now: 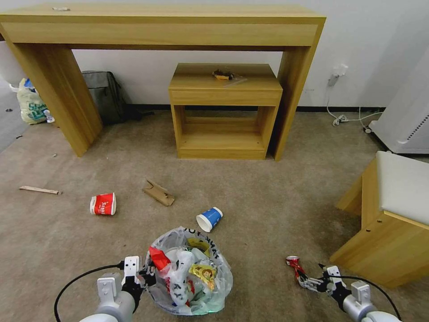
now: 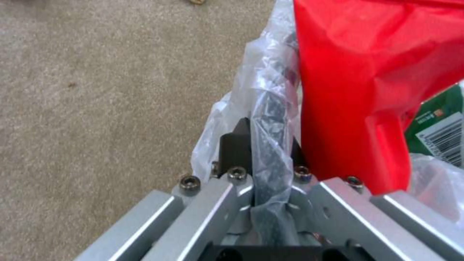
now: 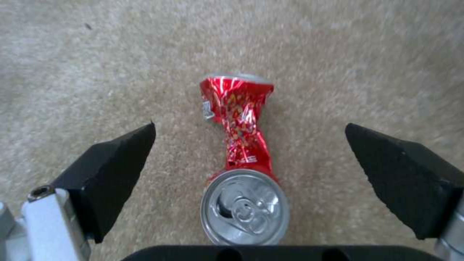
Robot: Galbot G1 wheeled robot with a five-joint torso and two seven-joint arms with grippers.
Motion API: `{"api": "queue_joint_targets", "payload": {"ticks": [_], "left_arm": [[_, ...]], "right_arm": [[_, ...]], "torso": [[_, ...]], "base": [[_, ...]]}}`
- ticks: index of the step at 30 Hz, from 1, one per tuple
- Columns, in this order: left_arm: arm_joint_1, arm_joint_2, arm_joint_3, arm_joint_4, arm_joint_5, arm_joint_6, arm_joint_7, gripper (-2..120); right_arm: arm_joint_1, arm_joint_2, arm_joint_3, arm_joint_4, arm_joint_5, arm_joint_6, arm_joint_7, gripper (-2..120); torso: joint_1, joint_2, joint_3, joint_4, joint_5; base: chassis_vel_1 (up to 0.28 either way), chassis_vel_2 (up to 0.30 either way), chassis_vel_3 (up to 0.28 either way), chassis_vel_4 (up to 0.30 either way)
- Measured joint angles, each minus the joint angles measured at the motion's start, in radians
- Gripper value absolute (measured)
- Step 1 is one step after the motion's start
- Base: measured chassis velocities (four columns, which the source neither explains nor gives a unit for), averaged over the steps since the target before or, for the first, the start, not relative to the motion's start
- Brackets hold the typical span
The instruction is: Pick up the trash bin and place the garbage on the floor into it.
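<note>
The trash bin (image 1: 193,286), lined with a crinkly plastic bag and holding wrappers, is just in front of me on the beige floor (image 1: 268,201). My left gripper (image 1: 144,276) is shut on its bag-covered rim (image 2: 269,130), next to a red wrapper (image 2: 367,90). My right gripper (image 1: 311,282) is open low over the carpet, and a crushed red can (image 3: 239,141) lies between its black pads (image 3: 118,159). More garbage lies farther out: a blue cup (image 1: 209,219), a red cup (image 1: 103,204), a cardboard scrap (image 1: 158,192) and a stick (image 1: 39,190).
A long wooden desk (image 1: 161,27) stands against the wall with a small wooden shelf unit (image 1: 223,112) under it. A grey backpack (image 1: 105,96) and a yellow-green bag (image 1: 30,105) sit at the back left. A cushioned wooden stool (image 1: 393,214) stands close on the right.
</note>
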Motion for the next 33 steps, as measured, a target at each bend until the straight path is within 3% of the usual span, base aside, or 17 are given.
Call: {"api": "queue_joint_targets", "payload": {"ticks": [3, 7, 9, 11, 14, 26, 33], "left_arm": [[0.000, 0.000, -0.002, -0.001, 0.000, 0.001, 0.000, 0], [-0.003, -0.001, -0.005, -0.001, 0.000, 0.004, 0.000, 0], [-0.007, -0.004, -0.005, 0.003, 0.000, 0.004, 0.000, 0], [-0.009, -0.005, -0.005, 0.006, 0.000, 0.005, 0.000, 0], [-0.017, -0.007, -0.003, 0.010, 0.000, 0.007, 0.000, 0], [-0.025, -0.011, -0.002, 0.013, 0.001, 0.011, 0.000, 0], [-0.027, -0.011, -0.003, 0.013, 0.001, 0.011, -0.001, 0]], "right_arm": [[0.019, 0.008, -0.010, -0.025, -0.002, -0.007, 0.005, 100], [0.039, 0.015, -0.023, -0.054, -0.004, -0.022, 0.016, 89], [0.048, 0.017, -0.029, -0.071, -0.007, -0.027, 0.021, 77], [0.051, 0.017, -0.031, -0.076, -0.010, -0.028, 0.022, 74], [0.060, 0.023, -0.035, -0.092, -0.014, -0.030, 0.023, 59], [0.076, 0.035, -0.039, -0.122, -0.014, -0.019, 0.024, 18], [0.056, 0.038, -0.025, -0.083, -0.034, -0.005, 0.032, 11]], "torso": [[0.000, 0.000, 0.000, 0.0000, -0.0002], [0.000, 0.000, 0.000, 0.0000, -0.0002], [0.000, 0.000, 0.000, 0.0000, -0.0001], [0.000, 0.000, 0.000, 0.0000, -0.0002], [0.000, 0.000, 0.000, 0.0000, -0.0002], [0.000, 0.000, 0.000, 0.0001, -0.0008], [0.000, 0.000, 0.000, 0.0000, 0.0008]], "base": [[0.000, 0.000, 0.000, 0.000], [0.000, 0.000, 0.000, 0.000], [0.000, 0.000, 0.000, 0.000], [0.000, 0.000, 0.000, 0.000], [0.000, 0.000, 0.000, 0.000], [0.000, 0.000, 0.000, 0.000], [0.000, 0.000, 0.000, 0.000]]}}
